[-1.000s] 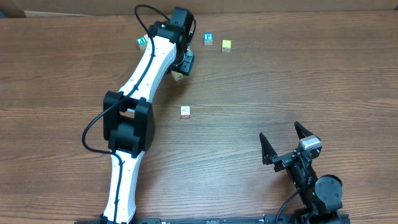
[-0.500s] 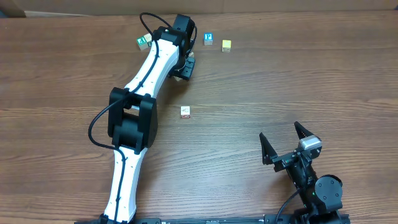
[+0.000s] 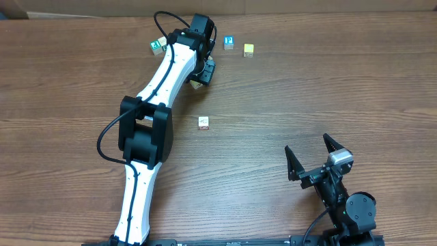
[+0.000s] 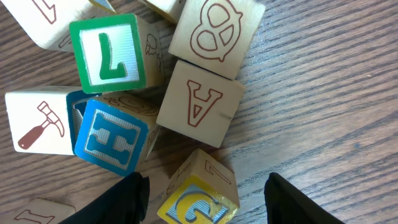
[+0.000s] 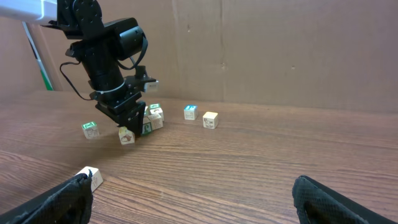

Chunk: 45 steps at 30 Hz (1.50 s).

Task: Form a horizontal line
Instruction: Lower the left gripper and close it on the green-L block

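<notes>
left jaws half-open astride yellow-faced cube just beside jumble; right jaws wide, empty, well apart

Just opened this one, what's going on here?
The left gripper hovers over a jumble of letter blocks at the far side, its open jaws straddling a yellow-faced block. The right gripper sits open and idle. A blue block, a yellow block and a white block lie apart; no row yet.
</notes>
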Tool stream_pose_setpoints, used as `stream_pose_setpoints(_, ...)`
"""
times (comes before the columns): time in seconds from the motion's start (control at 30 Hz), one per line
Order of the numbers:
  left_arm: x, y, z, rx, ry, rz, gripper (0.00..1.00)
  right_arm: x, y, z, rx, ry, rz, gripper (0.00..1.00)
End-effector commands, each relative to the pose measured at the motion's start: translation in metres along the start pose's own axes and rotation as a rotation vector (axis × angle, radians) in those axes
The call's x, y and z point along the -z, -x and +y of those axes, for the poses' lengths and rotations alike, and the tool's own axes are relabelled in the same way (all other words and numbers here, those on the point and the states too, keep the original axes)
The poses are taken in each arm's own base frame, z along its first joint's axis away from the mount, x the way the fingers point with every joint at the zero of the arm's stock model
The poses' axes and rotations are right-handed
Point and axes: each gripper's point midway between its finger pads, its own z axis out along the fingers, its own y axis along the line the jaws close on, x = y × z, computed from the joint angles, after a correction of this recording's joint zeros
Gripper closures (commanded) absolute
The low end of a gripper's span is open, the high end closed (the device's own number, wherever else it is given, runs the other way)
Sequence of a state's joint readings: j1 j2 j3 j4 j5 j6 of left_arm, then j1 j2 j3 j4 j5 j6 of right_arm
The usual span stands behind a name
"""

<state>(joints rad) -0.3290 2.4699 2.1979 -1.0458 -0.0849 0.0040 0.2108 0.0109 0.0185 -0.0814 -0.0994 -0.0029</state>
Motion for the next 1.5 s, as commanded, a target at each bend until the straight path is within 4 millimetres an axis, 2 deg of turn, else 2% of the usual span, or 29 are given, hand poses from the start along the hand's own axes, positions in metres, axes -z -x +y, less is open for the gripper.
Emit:
stream_pose_setpoints(0.0,-0.006,-0.003,-0.002,-0.023,-0.015,0.011,0.42,0.0,-0.002,-0.002,-0.006,-0.011,-0.003,0.0)
stream_pose_setpoints(0.3,-0.008,-0.004,-0.003,-0.027,-0.016,0.015,0.47,0.0,-0.002,-0.002,-0.006,-0.011,-0.003,0.0)
stream_pose_setpoints(0.47,-0.008,-0.008,-0.009,-0.028,-0.052,0.028,0.63,0.0,-0.002,-0.002,-0.006,-0.011,-0.003,0.0)
stream_pose_setpoints(0.63,-0.007,-0.015,-0.017,-0.016,-0.094,0.058,0.69,0.0,-0.002,-0.002,-0.006,-0.011,-0.003,0.0)
stream_pose_setpoints(0.9,-0.005,-0.036,-0.017,0.067,-0.088,0.146,0.69,0.0,-0.002,-0.002,-0.006,-0.011,-0.003,0.0)
stream_pose_setpoints(1.07,-0.005,-0.036,-0.017,0.07,-0.087,0.147,0.56,0.0,-0.002,-0.002,-0.006,-0.011,-0.003,0.0)
stream_pose_setpoints(1.17,-0.005,-0.037,-0.017,0.07,-0.088,0.152,0.52,0.0,-0.002,-0.002,-0.006,-0.011,-0.003,0.0)
stream_pose_setpoints(1.4,-0.004,-0.044,-0.017,0.068,-0.086,0.182,0.53,0.0,-0.002,-0.002,-0.006,-0.011,-0.003,0.0)
stream_pose_setpoints(1.47,-0.003,-0.046,-0.017,0.068,-0.087,0.19,0.56,0.0,-0.002,-0.002,-0.006,-0.011,-0.003,0.0)
